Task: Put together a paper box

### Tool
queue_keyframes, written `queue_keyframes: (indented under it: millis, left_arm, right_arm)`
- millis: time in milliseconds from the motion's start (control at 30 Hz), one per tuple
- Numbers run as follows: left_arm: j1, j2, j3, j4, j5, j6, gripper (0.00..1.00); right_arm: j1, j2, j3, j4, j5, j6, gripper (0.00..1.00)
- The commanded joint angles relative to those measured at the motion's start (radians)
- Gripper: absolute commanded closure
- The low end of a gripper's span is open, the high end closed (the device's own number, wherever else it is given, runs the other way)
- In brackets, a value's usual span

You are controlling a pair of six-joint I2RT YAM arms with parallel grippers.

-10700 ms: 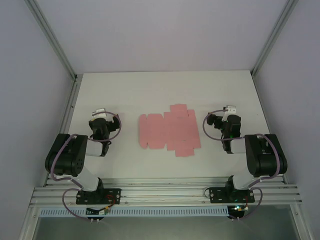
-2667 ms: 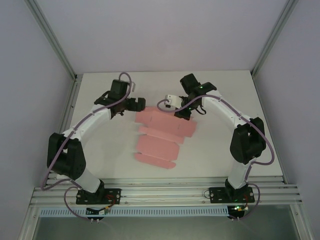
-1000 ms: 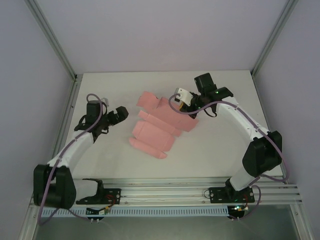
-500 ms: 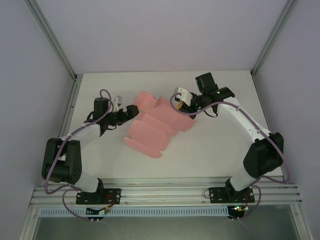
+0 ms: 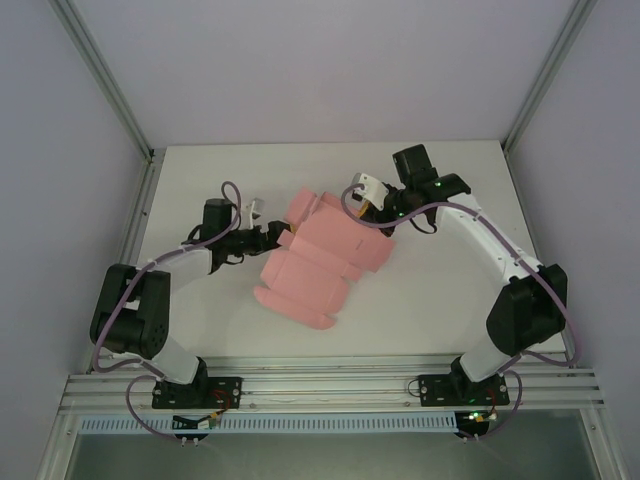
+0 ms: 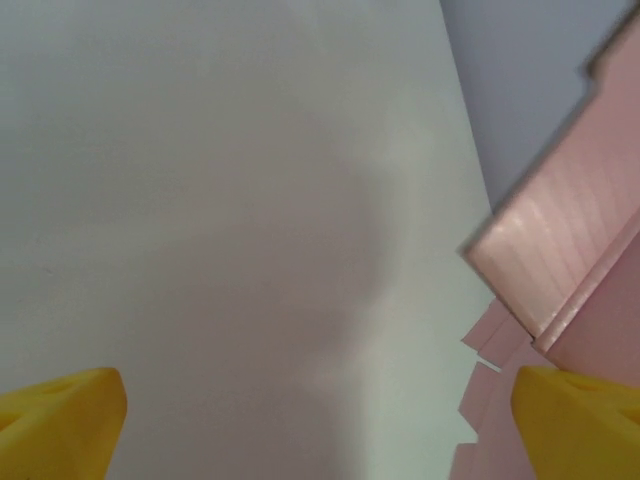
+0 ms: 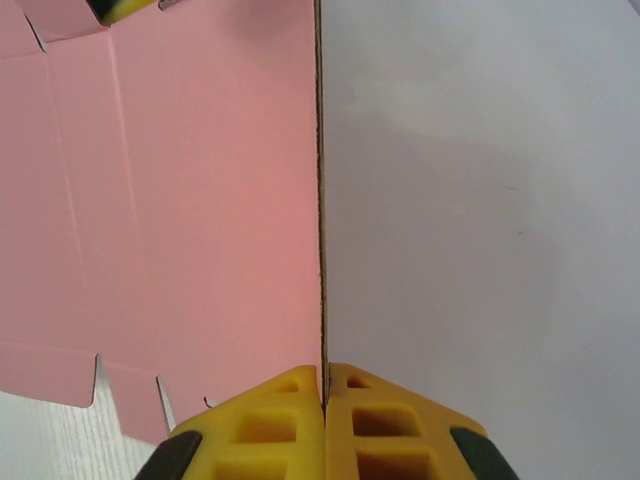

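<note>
Right gripper [image 7: 324, 388] is pinching a raised edge of the paper box [image 5: 318, 258]; left gripper [image 6: 320, 425] is hovering wide, seemingly empty, beside a flap needing catching and folding.

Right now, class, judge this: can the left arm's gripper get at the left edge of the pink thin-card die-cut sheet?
Probably yes: the open left gripper sits right beside the left edge of the pink thin-card die-cut sheet, nothing between them, while the right gripper pinches the opposite edge.
</note>
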Motion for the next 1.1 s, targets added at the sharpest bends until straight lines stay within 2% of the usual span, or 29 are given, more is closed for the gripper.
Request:
queue_keyframes:
  millis: [0,100,167,367,633,700,867,1000,1067]
  left_arm:
    - [-0.014,-0.032,0.0,-0.074,-0.069,0.056,0.01]
    - [-0.014,-0.058,0.015,-0.167,-0.156,0.077,0.01]
    - [-0.012,-0.085,0.011,-0.182,-0.162,0.085,0.01]
    - [-0.012,-0.146,-0.017,-0.133,-0.083,0.099,0.0]
    - [-0.02,-0.097,-0.001,-0.068,0.05,0.104,0.0]
    - [-0.034,-0.074,0.015,-0.087,0.043,0.122,0.0]
    - [-0.112,-0.003,0.083,-0.172,-0.175,0.159,0.02]
    - [-0.173,0.015,0.089,-0.12,-0.312,0.132,0.05]
    - [-0.204,0.006,0.087,-0.119,-0.454,0.117,0.05]
  right_arm:
    - [-0.002,0.013,-0.008,0.016,0.018,0.012,1.0]
    - [-0.01,0.008,-0.009,0.007,0.017,0.004,1.0]
    - [-0.01,0.007,-0.011,0.003,0.021,0.0,1.0]
    - [-0.011,0.009,-0.007,0.002,0.011,-0.005,1.0]
    - [-0.011,0.004,-0.005,-0.007,0.011,-0.006,1.0]
    - [-0.011,0.001,-0.006,-0.002,-0.005,-0.003,1.0]
    - [-0.011,-0.003,-0.013,0.01,-0.062,-0.003,1.0]
    - [-0.007,0.005,-0.012,0.013,-0.076,0.0,1.0]
    - [0.004,0.008,-0.015,0.019,-0.051,0.004,1.0]
